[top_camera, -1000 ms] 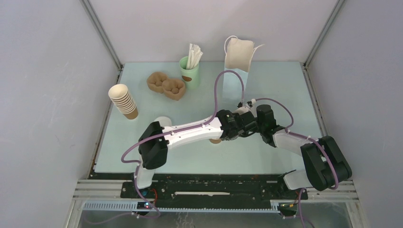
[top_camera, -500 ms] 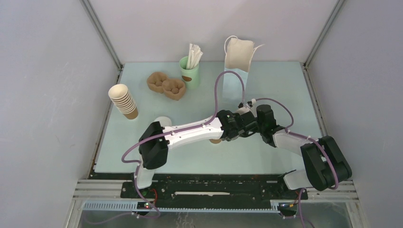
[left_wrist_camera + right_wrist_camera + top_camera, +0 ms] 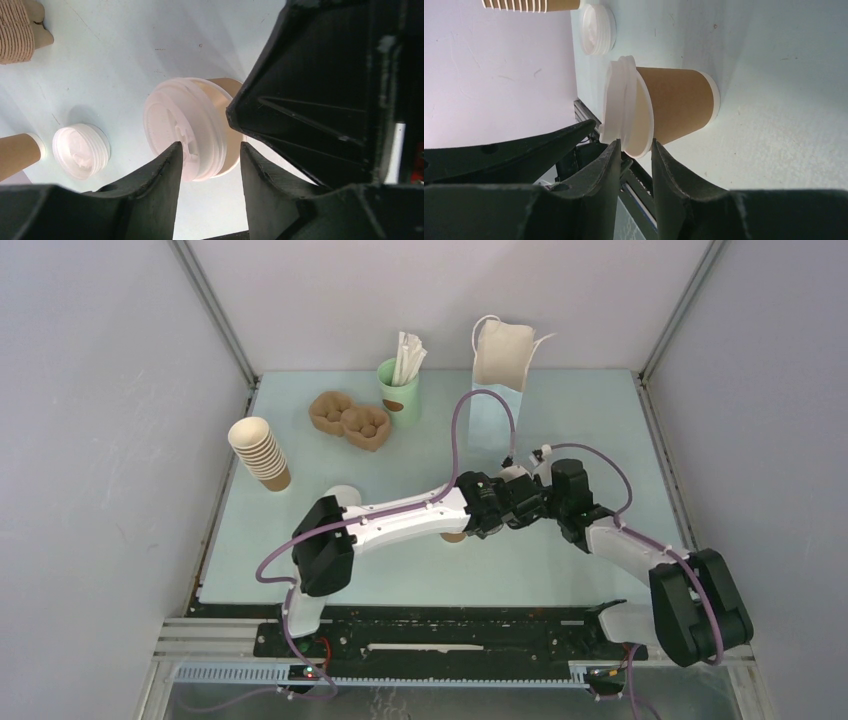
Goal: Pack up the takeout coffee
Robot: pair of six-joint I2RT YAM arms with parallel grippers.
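The takeout coffee, a brown paper cup [image 3: 676, 106] with a white lid [image 3: 626, 107], stands on the table. The lid sits crooked on the cup. In the top view only a sliver of the cup [image 3: 455, 536] shows under the left arm's wrist. My right gripper [image 3: 635, 146] comes in from the side, and its fingertips are open beside the lid's rim. My left gripper [image 3: 207, 150] hangs over the lid [image 3: 182, 132] with its jaws apart and nothing between them. The tall white paper bag [image 3: 500, 355] stands open at the back.
A spare stack of white lids [image 3: 338, 496] lies left of the cup and also shows in the left wrist view [image 3: 81, 151]. A stack of nested brown cups [image 3: 260, 453], a brown cup carrier [image 3: 350, 420] and a mint-green cup with white sticks [image 3: 398, 388] stand at the back left.
The right arm has drawn back a little, its elbow lower and its wrist slightly further right. The left arm and the cup have not visibly moved.
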